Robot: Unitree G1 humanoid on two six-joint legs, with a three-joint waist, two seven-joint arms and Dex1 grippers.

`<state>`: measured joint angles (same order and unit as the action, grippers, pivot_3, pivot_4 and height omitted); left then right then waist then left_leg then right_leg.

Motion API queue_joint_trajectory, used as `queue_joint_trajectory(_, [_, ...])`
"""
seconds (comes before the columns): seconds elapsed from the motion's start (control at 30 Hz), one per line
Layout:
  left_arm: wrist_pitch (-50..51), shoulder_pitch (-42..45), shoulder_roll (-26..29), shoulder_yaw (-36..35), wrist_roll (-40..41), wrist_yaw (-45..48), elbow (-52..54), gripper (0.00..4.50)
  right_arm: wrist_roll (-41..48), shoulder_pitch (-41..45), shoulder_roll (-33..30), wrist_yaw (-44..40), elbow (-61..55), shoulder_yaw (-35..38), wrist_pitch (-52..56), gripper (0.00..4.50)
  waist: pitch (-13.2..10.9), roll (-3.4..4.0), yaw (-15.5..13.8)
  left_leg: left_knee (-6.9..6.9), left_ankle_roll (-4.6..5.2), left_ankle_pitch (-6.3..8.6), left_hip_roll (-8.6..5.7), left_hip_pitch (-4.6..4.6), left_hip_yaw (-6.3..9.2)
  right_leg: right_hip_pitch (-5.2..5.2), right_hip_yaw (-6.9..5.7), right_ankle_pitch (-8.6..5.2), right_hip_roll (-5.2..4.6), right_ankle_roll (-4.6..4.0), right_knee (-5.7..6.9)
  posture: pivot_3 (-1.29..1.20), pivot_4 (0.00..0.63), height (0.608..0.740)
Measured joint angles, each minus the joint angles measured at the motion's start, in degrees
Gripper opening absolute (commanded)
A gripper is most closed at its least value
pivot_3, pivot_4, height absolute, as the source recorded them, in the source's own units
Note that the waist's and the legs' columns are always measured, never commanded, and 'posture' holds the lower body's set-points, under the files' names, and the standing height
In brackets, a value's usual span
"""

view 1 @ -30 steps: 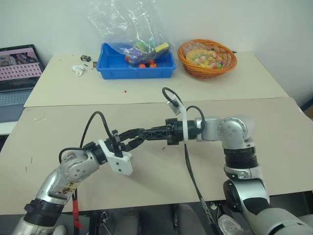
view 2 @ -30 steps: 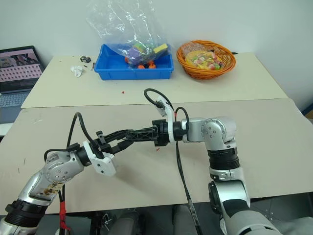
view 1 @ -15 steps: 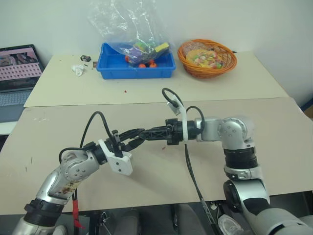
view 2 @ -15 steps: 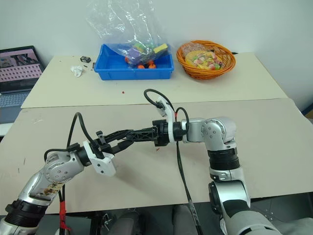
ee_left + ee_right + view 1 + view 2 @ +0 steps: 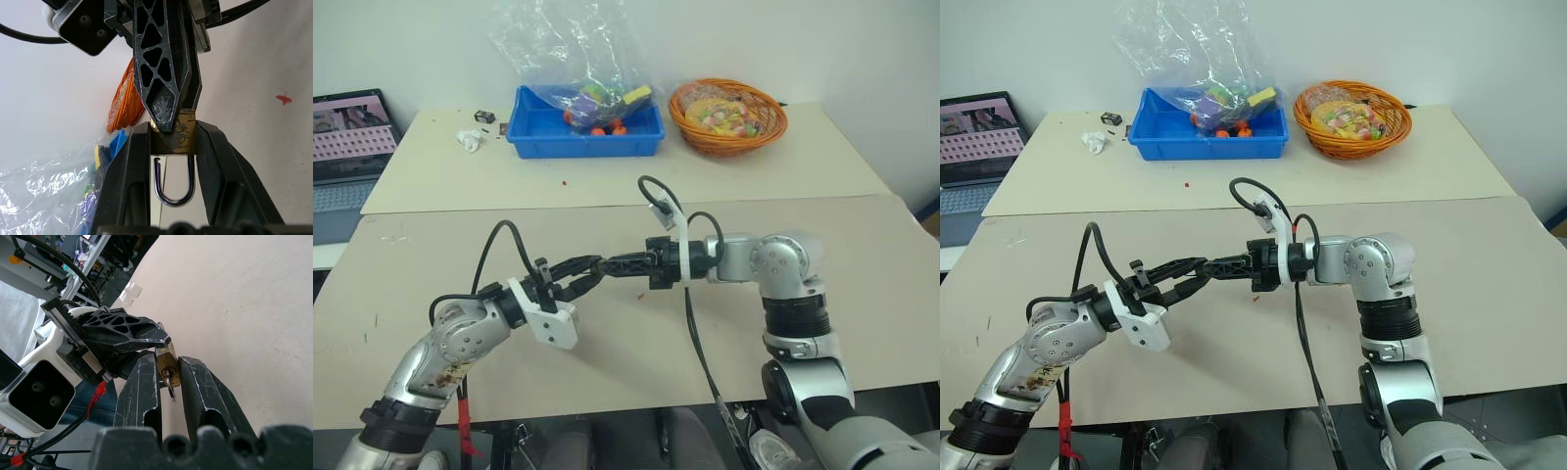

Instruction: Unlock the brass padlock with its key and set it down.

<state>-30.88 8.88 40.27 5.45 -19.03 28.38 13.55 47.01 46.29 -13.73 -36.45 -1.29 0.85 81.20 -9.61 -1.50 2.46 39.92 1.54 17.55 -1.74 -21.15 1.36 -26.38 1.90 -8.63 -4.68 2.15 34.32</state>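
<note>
— What colours sit between the black fingers of the left gripper (image 5: 172, 147)?
— The brass padlock (image 5: 172, 137), a worn yellow-brown, with a shiny silver shackle.
— And at the right gripper (image 5: 168, 377)?
— Black fingers too, with the silvery key (image 5: 169, 387) between them.
— Beyond both?
— A blue bin (image 5: 587, 132), an orange wicker basket (image 5: 728, 116), all on a beige table (image 5: 607, 343).

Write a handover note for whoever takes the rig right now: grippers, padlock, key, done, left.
Left gripper: shut on the brass padlock, held above the table.
Right gripper: fingers closed around the padlock's body, with the key in its keyhole.
Done: padlock picked up, key inserted. The shackle looks free at one end, so it may already be unlocked.
Left: confirm the unlock, set the padlock down.
</note>
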Motion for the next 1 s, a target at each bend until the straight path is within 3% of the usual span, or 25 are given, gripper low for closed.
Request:
queue_joint_trajectory(0.33, [0.44, -0.17, -0.03, -0.08, 0.85, 0.29, 0.01, 0.8, -0.01, 0.0, 0.89, 0.54, -0.33, 0.01, 0.0, 0.21, 0.0, 0.0, 0.02, 0.0, 0.0, 0.0, 0.0, 0.0, 0.0, 0.0, 0.0, 0.0, 0.0, 0.0, 0.0, 0.0, 0.15, 0.735])
queue_joint_trajectory(0.37, [0.7, -0.25, -0.14, -0.07, 1.22, 0.38, 0.02, 1.8, -0.04, 0.0, 0.93, 0.61, -0.33, 0.01, 0.0, 0.21, 0.0, 0.0, 0.02, 0.0, 0.0, 0.0, 0.0, 0.0, 0.0, 0.0, 0.0, 0.0, 0.0, 0.0, 0.0, 0.0, 0.15, 0.735])
queue_joint_trajectory(0.6, [0.71, -0.27, -0.33, 0.04, 2.04, 0.61, 0.97, 4.21, -0.23, 0.01, 1.07, 0.32, 0.57, -0.09, -0.51, 0.12, 0.0, 0.0, 0.01, 0.01, 0.0, 0.0, -0.01, 0.0, 0.0, 0.0, 0.0, 0.0, -0.01, 0.0, 0.0, 0.0, 0.15, 0.735])
queue_joint_trajectory(0.83, [2.11, -2.48, 0.25, -1.55, 5.97, 1.94, 2.55, 4.23, -5.3, 0.12, -4.58, -2.99, 8.97, -1.79, -7.35, 0.12, 0.0, 0.0, 0.02, 0.0, 0.0, 0.0, -0.02, 0.0, 0.0, 0.01, 0.0, 0.0, -0.01, 0.0, -0.04, 0.0, 0.15, 0.735])
queue_joint_trajectory(0.97, [11.78, -4.78, 0.28, -2.67, 19.93, 6.36, 6.69, 4.23, -6.48, 0.5, -6.73, -5.54, 11.4, -2.38, -9.26, 0.12, 0.0, 0.0, 0.21, 0.0, 0.01, 0.0, 0.03, 0.0, -0.02, 0.0, 0.03, 0.0, 0.01, 0.0, -0.03, 0.0, 0.15, 0.735])
queue_joint_trajectory(1.0, [16.09, -5.38, 0.28, -2.81, 24.51, 7.66, 8.43, 3.97, -6.47, 1.01, -7.16, -6.32, 11.76, -2.38, -9.3, 0.12, 0.0, 0.0, 0.22, 0.01, 0.01, 0.0, 0.03, 0.0, -0.02, 0.01, 0.03, 0.0, 0.01, 0.0, -0.02, 0.0, 0.15, 0.735])
